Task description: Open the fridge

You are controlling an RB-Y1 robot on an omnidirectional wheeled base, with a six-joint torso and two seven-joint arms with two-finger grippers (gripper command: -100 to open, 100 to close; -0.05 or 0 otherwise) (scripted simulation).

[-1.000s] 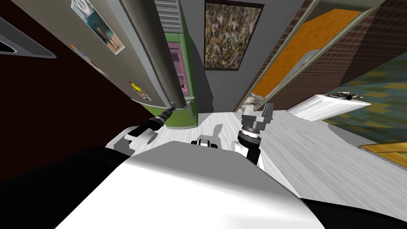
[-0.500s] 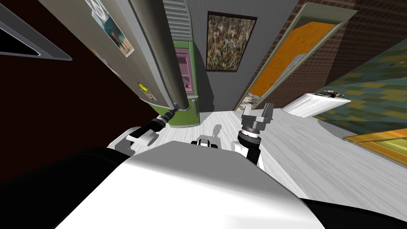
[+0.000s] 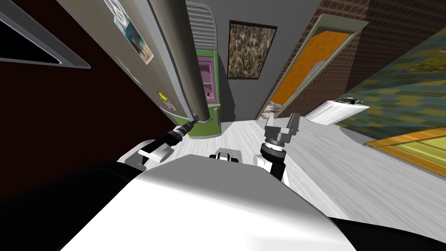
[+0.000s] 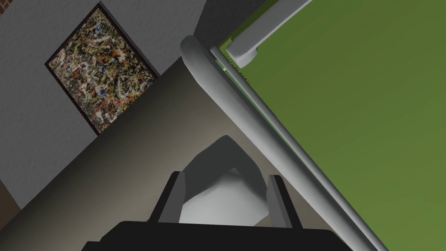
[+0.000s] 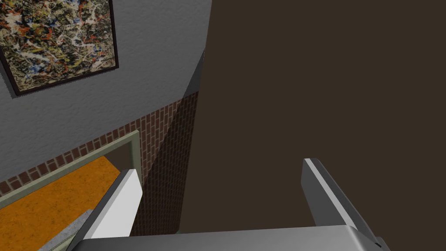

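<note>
My left gripper (image 4: pixel 225 176) is clenched on the grey curved handle (image 4: pixel 220 152) at the bottom of the grey flat fridge door (image 3: pixel 157 74). Door stands out from the green rounded fridge body (image 3: pixel 208 120), pink interior showing. Right gripper (image 3: pixel 282 123) released, raised over the pale wood-grain floor (image 3: pixel 348 174), well apart from the fridge

Head camera looks steeply down, fridge door (image 3: pixel 152 74) at upper left. Left wrist camera sits close against it. All three views share the painting (image 3: pixel 250 50).
</note>
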